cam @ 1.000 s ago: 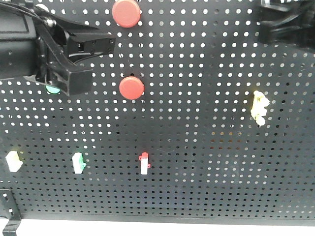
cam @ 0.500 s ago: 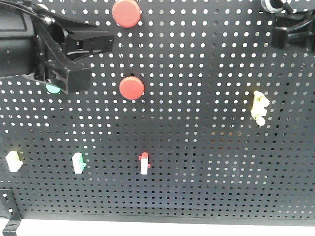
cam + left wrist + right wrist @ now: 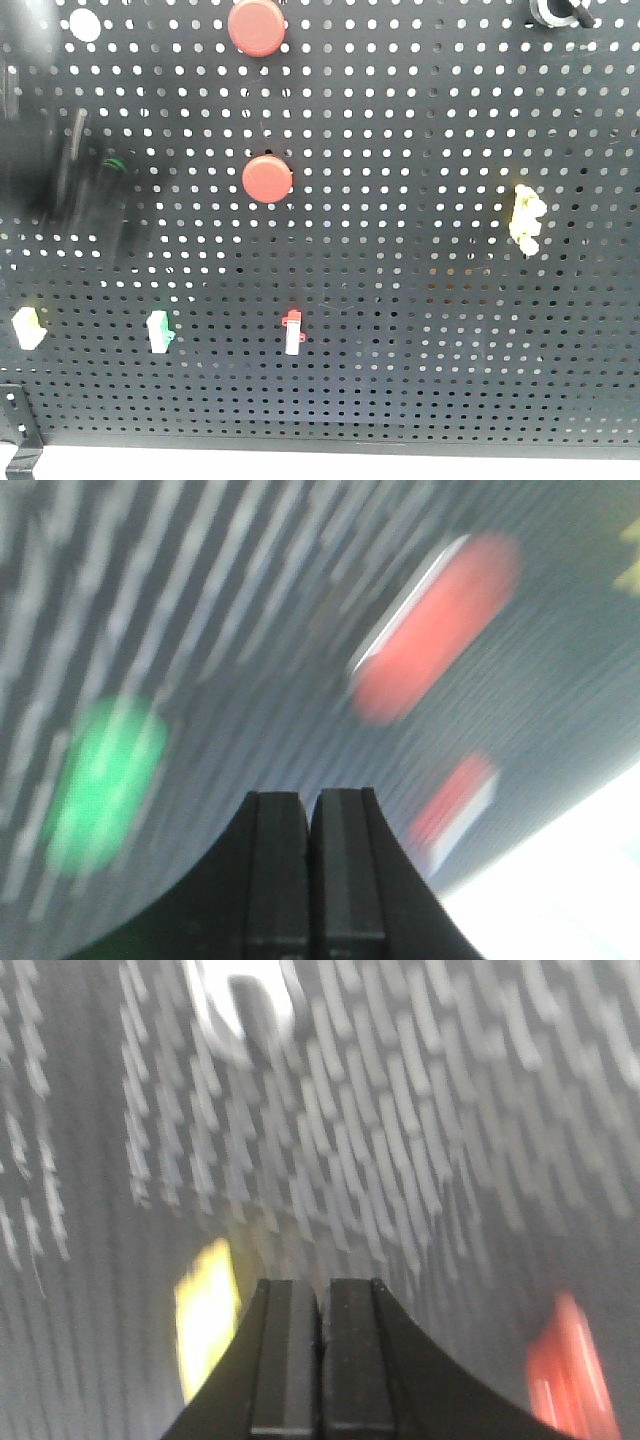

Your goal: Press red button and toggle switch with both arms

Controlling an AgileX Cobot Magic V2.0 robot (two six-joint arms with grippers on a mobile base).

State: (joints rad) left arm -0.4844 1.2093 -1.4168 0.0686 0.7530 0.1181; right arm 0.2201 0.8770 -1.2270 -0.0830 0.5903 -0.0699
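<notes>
A: Which step are we looking at?
B: We're reading it as withdrawal, with the pressing over. The red button (image 3: 257,25) is sitting at the top edge of the pegboard (image 3: 420,110), above the smaller red button (image 3: 267,180). No hand is touching it.
A: Hands?
B: The left hand (image 3: 310,810) is showing its fingers pressed together, holding nothing. Same for the right hand (image 3: 322,1295). The left arm (image 3: 60,185) is smearing over the green button (image 3: 112,163), well apart from the target.
A: Next?
B: We're thinking left keeps drawing back out of view, with no push to come. Right has already left its switch and stays away from the board. The yellow switch (image 3: 527,218) is lying on its side of the board, but we're not able to tell which one was meant.
A: Surroundings?
B: Black perforated board, light coming through the holes, pale strip below. Both wrist views are blurring badly, so we're seeing nothing more of the room.
</notes>
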